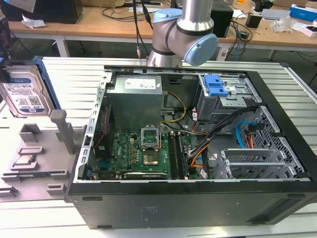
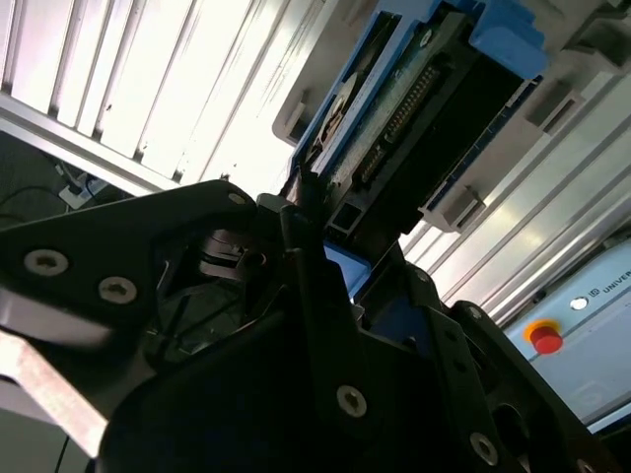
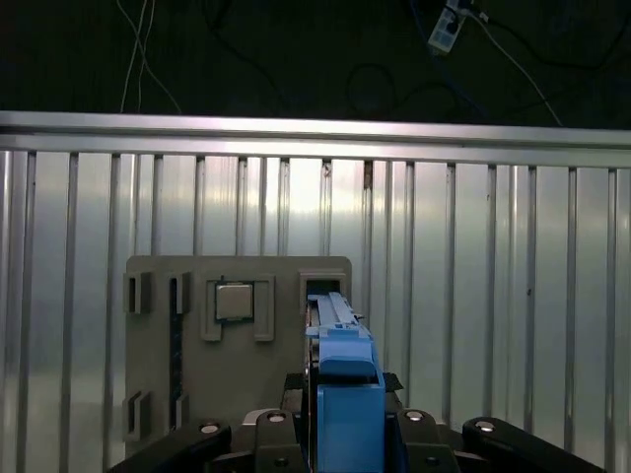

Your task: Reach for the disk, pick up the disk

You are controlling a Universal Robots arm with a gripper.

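The disk [image 1: 22, 94] stands on edge at the exterior view's far left, its white-and-blue label facing the camera and a blue frame along its edges. It sits above the grey holder fixture [image 1: 34, 148]. A dark part of my gripper [image 1: 4, 74] shows at its upper corner. In the first wrist view the disk [image 3: 340, 345] runs edge-on between the black fingers, and my gripper [image 3: 340, 424] is shut on its blue frame. The second wrist view shows the disk's [image 2: 414, 108] underside and connector just beyond the gripper [image 2: 315, 246].
An open computer case [image 1: 198, 198] lies beside the fixture, with a grey power supply [image 1: 136, 101] and a blue latch [image 1: 215, 85] inside. The arm's elbow [image 1: 185, 34] rises behind it. The fixture [image 3: 237, 394] holds a square chip [image 3: 235, 301]. Ribbed aluminium tabletop [image 3: 493, 296] surrounds it.
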